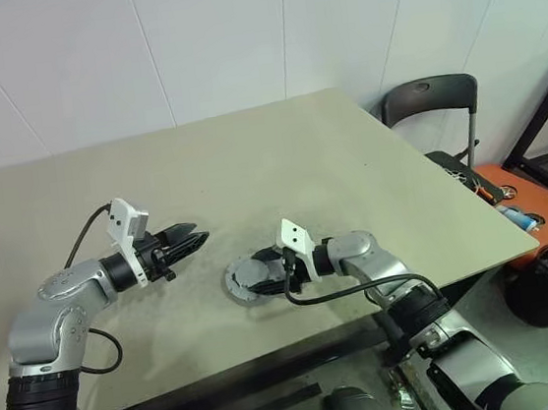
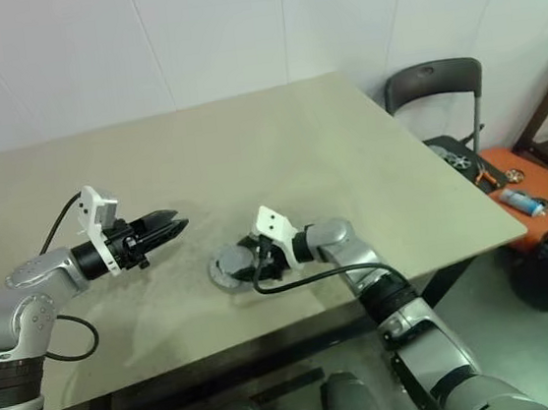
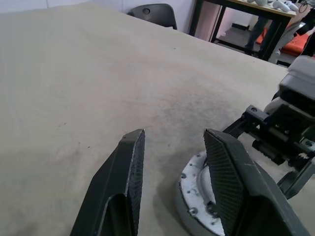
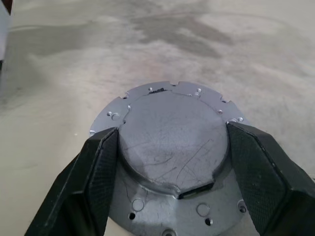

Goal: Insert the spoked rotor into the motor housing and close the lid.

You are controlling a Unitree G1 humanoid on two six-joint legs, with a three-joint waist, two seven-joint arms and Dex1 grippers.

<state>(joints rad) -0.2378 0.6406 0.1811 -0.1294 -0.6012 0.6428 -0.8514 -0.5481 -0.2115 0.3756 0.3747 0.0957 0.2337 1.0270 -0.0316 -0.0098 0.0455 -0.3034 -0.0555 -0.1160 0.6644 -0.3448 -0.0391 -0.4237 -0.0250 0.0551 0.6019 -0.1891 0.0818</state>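
The right pincer (image 4: 172, 167) reaches across the surface (image 1: 278, 155) with a finger on each side of a round grey disc assembly. In the right wrist view the textured fingers (image 4: 86, 182) bracket the raised grey cap, which I take to be the lid (image 4: 172, 142), seated on a wider flanged plate with small holes round its edge, probably the motor housing (image 4: 147, 103). The fingers look to be touching or almost touching the cap's rim; whether they are truly clamped on it I cannot tell. No copper windings or spoked rotor are visible, so if the rotor is in place, the lid hides it.

The left pincer (image 1: 191, 242) hovers above the surface, well apart from the assembly, its two fingers parted and empty; in its own view the housing's pale flange (image 3: 194, 189) lies just past one fingertip.

Risks, as I judge them:
- The lid may not sit flush. A notch shows at the cap's near edge, so a squeeze or press off-centre could cock it.
- The housing rests loose on the smooth surface, so a sideways push from the right fingers could slide the whole stack rather than seat the lid.
- Drawing the right pincer away while it presses the rim could lift or drag the lid.
- The left pincer, if brought in to steady the flange, could nudge it.
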